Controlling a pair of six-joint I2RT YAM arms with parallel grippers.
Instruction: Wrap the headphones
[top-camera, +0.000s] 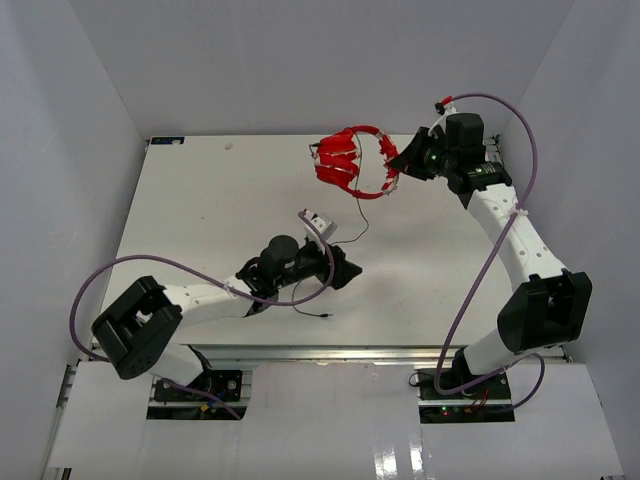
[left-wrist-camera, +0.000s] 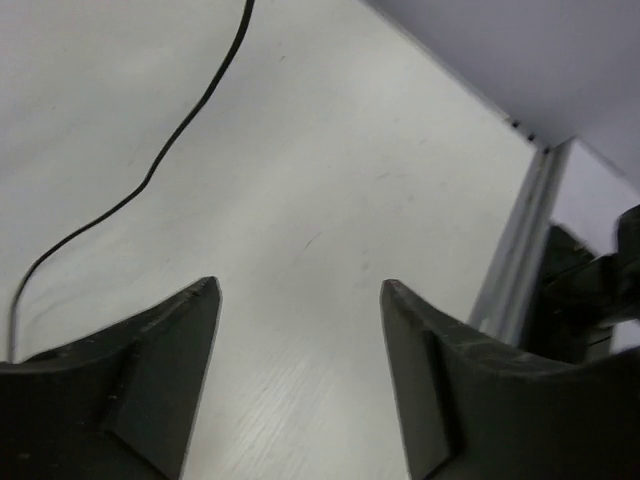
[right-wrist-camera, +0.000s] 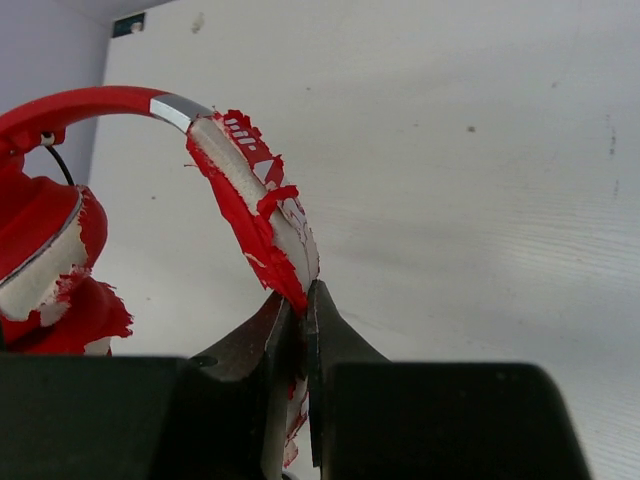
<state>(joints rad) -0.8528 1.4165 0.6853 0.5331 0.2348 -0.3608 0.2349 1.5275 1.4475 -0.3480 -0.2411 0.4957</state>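
1. Two arms are seen from above; the right hand (top-camera: 402, 170) is raised at the upper right of centre, and the left hand (top-camera: 345, 272) is held low near the lower centre of the counter (top-camera: 200, 200).
2. Red headphones (top-camera: 352, 165) are held at the upper centre of the overhead frame, just left of the right hand; they appear lifted off the counter.
3. In the right wrist view the right hand is clenched on a red padded part of the headphones; its covering is torn and white foam is exposed; the headband is arched toward the upper left of that frame.
4. A thin black cable (top-camera: 357, 224) is trailed from the headphones down to the counter; its plug (top-camera: 328, 316) is laid just below the left hand.
5. In the left wrist view the left hand is released; its fingers are spread with only bare counter between them; the cable is seen curving through the upper left of that frame, apart from the fingers.
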